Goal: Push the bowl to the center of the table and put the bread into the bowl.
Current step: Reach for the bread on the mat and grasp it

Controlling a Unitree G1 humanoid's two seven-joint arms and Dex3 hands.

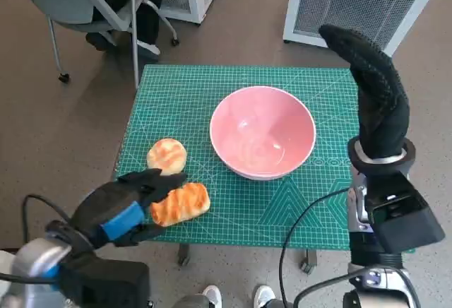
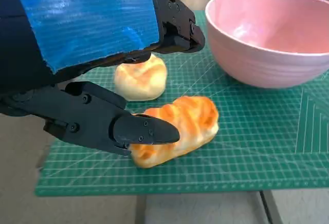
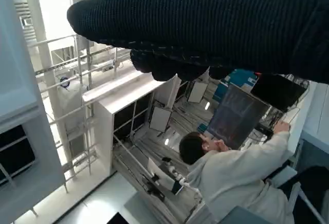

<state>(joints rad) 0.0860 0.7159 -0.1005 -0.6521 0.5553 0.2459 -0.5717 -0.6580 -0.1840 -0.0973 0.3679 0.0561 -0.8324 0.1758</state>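
Observation:
The pink bowl (image 1: 263,131) (image 2: 267,54) stands empty near the middle of the green mat (image 1: 296,209). To its front left lies a long toasted bread (image 1: 182,203) (image 2: 185,126), with a round bun (image 1: 167,155) (image 2: 140,77) just behind it. My left hand (image 1: 123,209) (image 2: 87,44) is at the long bread's left end, fingers spread. Its lower finger hovers above the loaf and the upper ones hang above the bun, so nothing is gripped. My right hand (image 1: 378,96) (image 3: 205,23) stands upright with fingers curved, off the bowl's right side, holding nothing.
A grey chair (image 1: 92,4) stands beyond the table's far left corner, and white cabinets (image 1: 353,4) behind its far edge. Shoes (image 1: 212,295) show under the near edge. The right wrist view, turned, shows my black fingers and a room with a person (image 3: 231,178) at a desk.

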